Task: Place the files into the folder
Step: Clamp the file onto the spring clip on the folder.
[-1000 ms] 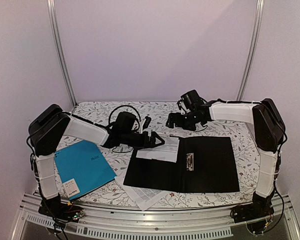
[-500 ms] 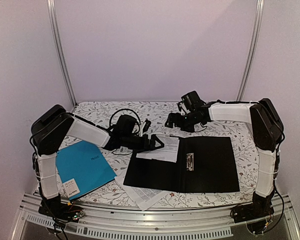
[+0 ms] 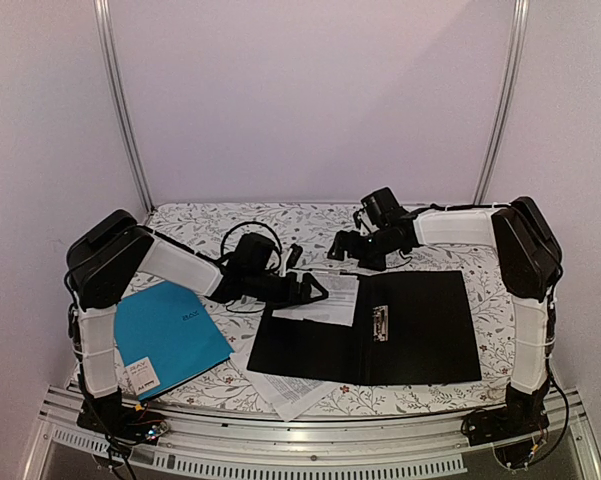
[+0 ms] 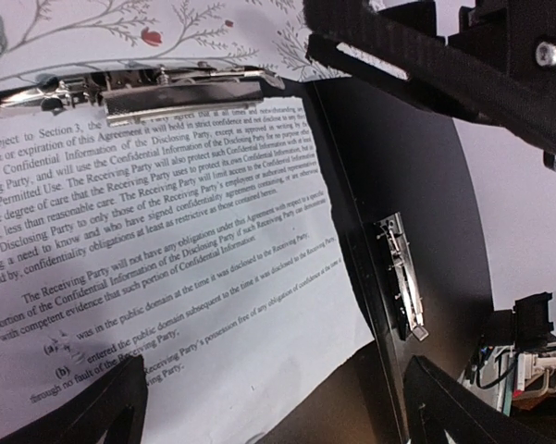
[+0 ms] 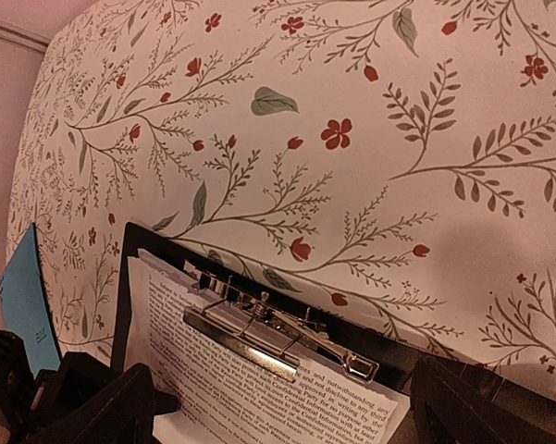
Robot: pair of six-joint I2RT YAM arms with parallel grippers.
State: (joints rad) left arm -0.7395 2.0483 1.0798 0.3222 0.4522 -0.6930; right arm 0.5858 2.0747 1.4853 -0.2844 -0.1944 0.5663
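Observation:
The black folder (image 3: 420,330) lies open on the table. A printed white sheet (image 3: 322,297) lies on its left half, its top edge under a silver clip (image 4: 180,88); the clip also shows in the right wrist view (image 5: 278,338). A second metal clip (image 3: 381,322) sits on the right half, just beside the spine. My left gripper (image 3: 315,288) is open and hovers over the sheet (image 4: 166,277), with its fingers (image 4: 74,416) apart on either side. My right gripper (image 3: 340,245) is open just beyond the folder's far edge, above the clip. More printed paper (image 3: 295,392) sticks out from under the folder's near edge.
A teal-blue folder (image 3: 170,335) lies at the front left, and its corner shows in the right wrist view (image 5: 23,296). The flowered tablecloth (image 5: 398,139) covers the table. A black cable loop (image 3: 242,228) lies behind the left arm.
The right gripper has moved slightly left and lower, toward the clip. The left gripper has shifted only a little over the sheet. The folder and papers have not moved.

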